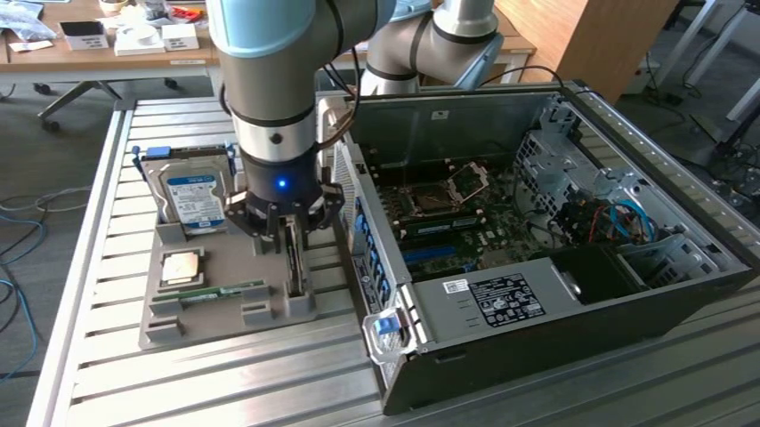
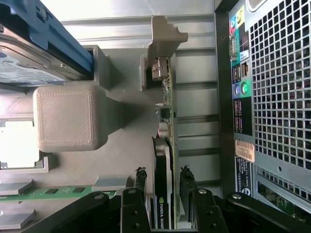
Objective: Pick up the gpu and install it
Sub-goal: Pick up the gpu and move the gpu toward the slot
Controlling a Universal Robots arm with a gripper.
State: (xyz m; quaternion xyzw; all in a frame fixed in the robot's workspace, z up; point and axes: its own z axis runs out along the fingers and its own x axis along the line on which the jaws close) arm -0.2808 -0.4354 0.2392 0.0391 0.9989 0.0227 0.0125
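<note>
The gpu (image 1: 294,269) stands on edge in a slot of the grey parts holder (image 1: 178,325), a thin dark card with a silvery end bracket (image 2: 166,36). My gripper (image 1: 290,242) has come straight down over it. In the wrist view the black face of the gpu (image 2: 162,160) sits between my two fingertips (image 2: 141,177), which stand close on either side of the card; the gripper (image 2: 164,177) is part open around it. The card still rests in its slot. The open computer case (image 1: 665,178) lies at the exterior view's right, its motherboard (image 1: 475,227) exposed.
In the same holder stand a silver hard drive with a blue-white label (image 1: 192,200), a CPU (image 1: 181,267) and a green RAM stick (image 1: 226,292). The case's rear panel (image 2: 272,97) runs close beside the gpu. All of it rests on a slatted metal table (image 1: 238,382).
</note>
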